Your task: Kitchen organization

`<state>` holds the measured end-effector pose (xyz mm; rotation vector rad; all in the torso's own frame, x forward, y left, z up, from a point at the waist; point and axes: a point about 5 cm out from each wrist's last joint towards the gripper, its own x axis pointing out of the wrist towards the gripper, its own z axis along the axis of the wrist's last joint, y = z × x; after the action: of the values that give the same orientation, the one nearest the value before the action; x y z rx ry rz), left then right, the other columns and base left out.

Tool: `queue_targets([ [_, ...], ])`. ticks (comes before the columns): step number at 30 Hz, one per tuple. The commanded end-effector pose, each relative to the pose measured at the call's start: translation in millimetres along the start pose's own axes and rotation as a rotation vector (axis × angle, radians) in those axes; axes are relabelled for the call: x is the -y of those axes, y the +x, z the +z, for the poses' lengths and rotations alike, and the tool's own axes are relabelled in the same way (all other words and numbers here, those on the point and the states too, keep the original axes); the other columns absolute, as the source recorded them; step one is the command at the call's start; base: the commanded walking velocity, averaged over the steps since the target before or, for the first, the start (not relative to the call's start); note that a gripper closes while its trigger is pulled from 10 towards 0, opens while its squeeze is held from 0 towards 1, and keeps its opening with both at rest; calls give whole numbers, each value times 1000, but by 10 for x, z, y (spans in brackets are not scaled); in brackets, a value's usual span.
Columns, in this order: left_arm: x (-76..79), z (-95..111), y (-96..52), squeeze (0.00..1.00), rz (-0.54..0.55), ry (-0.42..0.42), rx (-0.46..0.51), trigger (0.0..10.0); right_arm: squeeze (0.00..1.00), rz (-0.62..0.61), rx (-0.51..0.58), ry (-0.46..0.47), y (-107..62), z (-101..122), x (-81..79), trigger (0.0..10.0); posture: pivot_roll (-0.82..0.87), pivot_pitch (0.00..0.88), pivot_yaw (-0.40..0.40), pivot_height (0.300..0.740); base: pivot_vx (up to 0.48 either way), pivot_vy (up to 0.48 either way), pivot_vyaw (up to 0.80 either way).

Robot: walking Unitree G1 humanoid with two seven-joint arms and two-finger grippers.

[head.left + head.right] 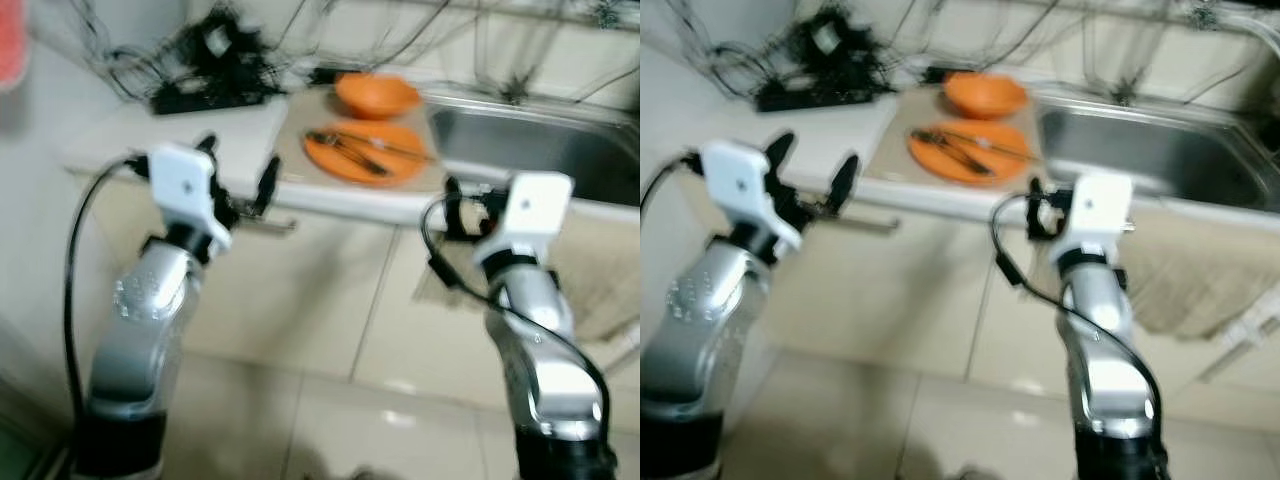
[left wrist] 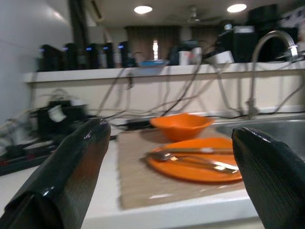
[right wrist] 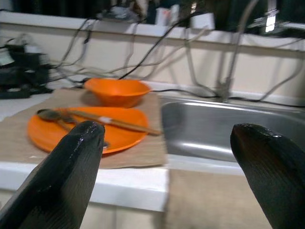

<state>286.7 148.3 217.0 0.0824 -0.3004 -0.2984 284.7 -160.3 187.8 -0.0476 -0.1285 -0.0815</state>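
Flat orange plate (image 1: 365, 153) on tan mat on white table (image 1: 190, 130), beside steel sink (image 1: 540, 140); utensils across plate, orange bowl (image 1: 377, 94) behind. Left claw (image 1: 238, 175) and right claw (image 3: 167, 157) both spread, empty, short of table edge, likely readying approach.

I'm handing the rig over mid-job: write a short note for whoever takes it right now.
Left tool: open, empty, raised in front of the counter edge, short of the mat.
Right tool: open, empty, raised before the counter edge near the sink.
Things: orange plate on the mat beside the sink, with utensils lying across it; orange bowl behind the plate; cables and a power strip at the counter's left rear.
Done: nothing grasped yet.
Left: close in on the counter and start handling the plate, utensils and bowl.
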Motion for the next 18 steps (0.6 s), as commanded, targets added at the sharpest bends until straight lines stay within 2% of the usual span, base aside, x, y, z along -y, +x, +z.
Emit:
queue_targets([
  [1, 55, 4, 21, 0, -26, -12, 4, 10000, 0, -20, 18, -10, 16, 50, 51, 10000, -66, 0, -18, 740, 315, 0, -800],
  [13, 75, 37, 51, 0, -34, -5, 23, 10000, 0, -23, 44, -17, 32, 77, 57, 10000, -71, 0, -16, 740, 318, 0, -750],
  [18, 80, 59, 60, 0, -37, -1, 33, 10000, 0, -24, 48, -13, 21, 74, 59, 10000, -71, 0, -16, 740, 318, 0, -80],
])
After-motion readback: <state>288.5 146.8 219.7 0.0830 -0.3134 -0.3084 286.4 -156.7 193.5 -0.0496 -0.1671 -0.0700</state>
